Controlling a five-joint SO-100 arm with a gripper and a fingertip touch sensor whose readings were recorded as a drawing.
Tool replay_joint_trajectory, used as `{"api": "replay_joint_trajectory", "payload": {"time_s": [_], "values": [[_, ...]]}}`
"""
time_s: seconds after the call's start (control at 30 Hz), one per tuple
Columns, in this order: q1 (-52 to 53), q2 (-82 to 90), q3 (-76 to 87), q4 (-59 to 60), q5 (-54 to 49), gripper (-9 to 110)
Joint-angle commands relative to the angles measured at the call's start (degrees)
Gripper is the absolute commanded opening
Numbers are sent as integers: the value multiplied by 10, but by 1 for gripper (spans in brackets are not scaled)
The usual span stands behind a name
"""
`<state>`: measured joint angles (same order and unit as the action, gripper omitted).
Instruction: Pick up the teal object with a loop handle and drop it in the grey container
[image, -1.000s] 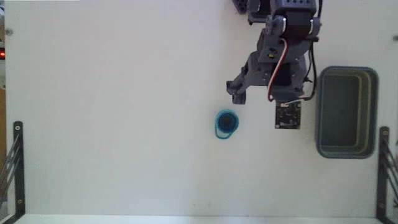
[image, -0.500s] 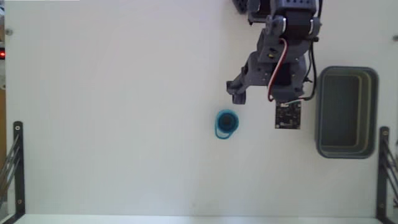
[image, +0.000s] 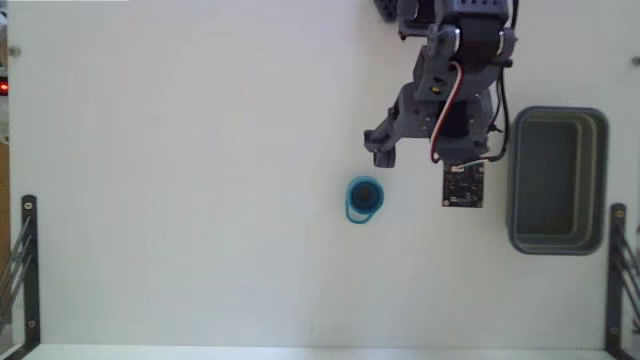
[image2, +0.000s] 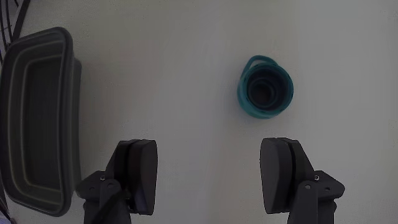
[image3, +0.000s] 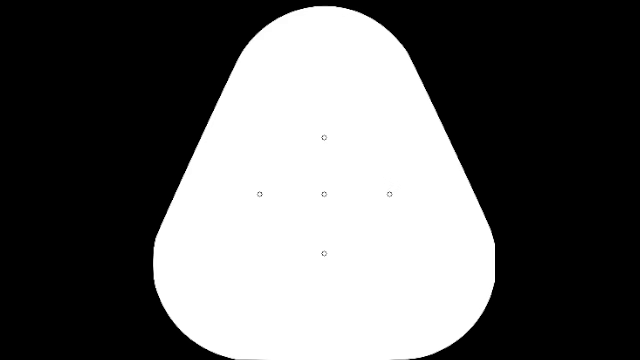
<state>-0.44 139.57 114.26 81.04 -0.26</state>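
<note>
Beyond the spread, empty tool (image2: 211, 177), the teal object (image2: 265, 88) sits untouched.

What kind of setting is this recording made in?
Probably a benchtop robot test setup: a plain white table holding only a small teal object and a grey container, with black brackets at the edges and the open gripper above.

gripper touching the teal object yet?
Apart. The wrist view shows bare table between the open gripper and the teal object, which lies beyond the fingers.
</note>
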Motion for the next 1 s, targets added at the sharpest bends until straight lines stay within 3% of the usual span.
{"api": "replay_joint_trajectory", "payload": {"time_s": [0.0,0.97], "values": [[4,25,3,9,3,110],[19,25,3,9,3,110]]}}
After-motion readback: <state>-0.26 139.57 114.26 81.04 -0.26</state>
